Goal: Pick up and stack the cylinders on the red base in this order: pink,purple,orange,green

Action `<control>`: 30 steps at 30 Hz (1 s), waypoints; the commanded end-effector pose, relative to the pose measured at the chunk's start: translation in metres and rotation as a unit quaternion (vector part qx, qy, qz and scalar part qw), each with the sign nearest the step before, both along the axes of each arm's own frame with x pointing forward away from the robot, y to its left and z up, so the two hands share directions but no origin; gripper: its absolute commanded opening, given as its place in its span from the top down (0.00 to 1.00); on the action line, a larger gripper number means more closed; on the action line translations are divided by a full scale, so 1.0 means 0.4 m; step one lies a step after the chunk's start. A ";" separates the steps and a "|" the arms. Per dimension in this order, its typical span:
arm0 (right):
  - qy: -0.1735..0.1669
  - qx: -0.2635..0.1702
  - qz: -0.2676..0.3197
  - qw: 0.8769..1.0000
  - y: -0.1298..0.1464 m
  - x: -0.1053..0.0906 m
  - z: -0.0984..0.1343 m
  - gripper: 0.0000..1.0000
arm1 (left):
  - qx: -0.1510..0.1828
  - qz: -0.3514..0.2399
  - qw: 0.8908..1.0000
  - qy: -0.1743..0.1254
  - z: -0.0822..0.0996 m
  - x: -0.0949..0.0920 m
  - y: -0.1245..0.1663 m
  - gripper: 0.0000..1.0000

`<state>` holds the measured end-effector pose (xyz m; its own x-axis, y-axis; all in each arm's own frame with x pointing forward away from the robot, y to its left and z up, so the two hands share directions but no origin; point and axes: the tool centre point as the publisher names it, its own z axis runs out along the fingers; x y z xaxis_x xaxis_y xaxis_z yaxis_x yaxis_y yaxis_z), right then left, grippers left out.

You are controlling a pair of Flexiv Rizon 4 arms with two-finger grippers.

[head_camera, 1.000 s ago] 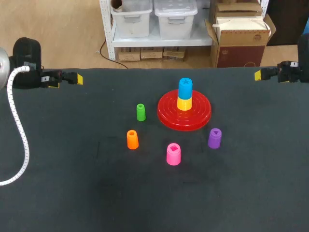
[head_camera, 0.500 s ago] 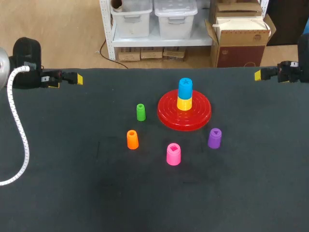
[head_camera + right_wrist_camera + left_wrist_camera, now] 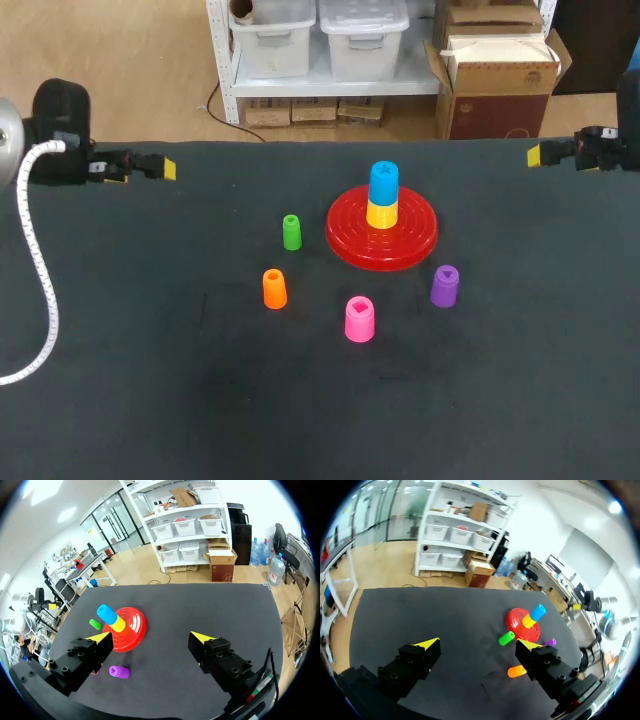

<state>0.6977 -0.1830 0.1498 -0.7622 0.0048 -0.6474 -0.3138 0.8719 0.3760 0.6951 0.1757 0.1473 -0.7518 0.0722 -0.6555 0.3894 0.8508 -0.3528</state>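
The red base (image 3: 345,238) stands mid-table with a yellow cylinder (image 3: 382,214) and a blue one (image 3: 384,182) stacked on its peg. To its left stands a loose green cylinder, and in front of it three more: orange (image 3: 274,288), pink (image 3: 359,318) and purple (image 3: 445,286). My left gripper (image 3: 140,170) hovers at the far left edge, open and empty (image 3: 479,643). Open and empty too, my right gripper (image 3: 545,155) is at the far right edge (image 3: 151,636). From the left wrist I see the base (image 3: 517,617), green (image 3: 506,638) and orange (image 3: 516,671); a finger hides the pink one.
A white cable (image 3: 38,270) loops over the table's left side. From the right wrist, the base (image 3: 131,627), the green cylinder (image 3: 94,624) and the purple one (image 3: 119,671) lie ahead of the fingers.
My left gripper has edged slightly to the right. The right arm and all cylinders are where they were.
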 end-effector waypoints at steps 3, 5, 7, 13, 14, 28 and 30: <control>0.000 0.000 0.000 1.000 0.000 0.000 -0.001 0.00 | -0.020 -0.219 0.968 -0.124 0.014 0.000 -0.025 0.00; 0.000 0.000 0.000 1.000 0.000 0.000 -0.001 0.00 | -0.037 -0.286 0.945 -0.152 0.023 -0.013 -0.036 0.00; 0.000 0.000 0.000 1.000 0.000 0.000 -0.001 0.00 | -0.054 -0.363 0.913 -0.176 0.029 -0.036 -0.047 0.00; 0.000 0.000 0.000 1.000 0.000 0.000 -0.001 0.00 | -0.078 -0.477 0.852 -0.203 0.032 -0.077 -0.079 0.00; 0.000 0.000 0.000 1.000 0.000 0.000 -0.001 0.00 | -0.085 -0.485 0.847 -0.199 0.033 -0.082 -0.086 0.00; 0.000 0.000 0.000 1.000 0.000 0.000 -0.001 0.00 | -0.047 -0.478 0.856 -0.192 -0.032 -0.093 -0.104 0.00; 0.000 0.000 0.000 1.000 0.000 0.000 -0.001 0.00 | -0.039 -0.479 0.857 -0.188 -0.042 -0.092 -0.094 0.00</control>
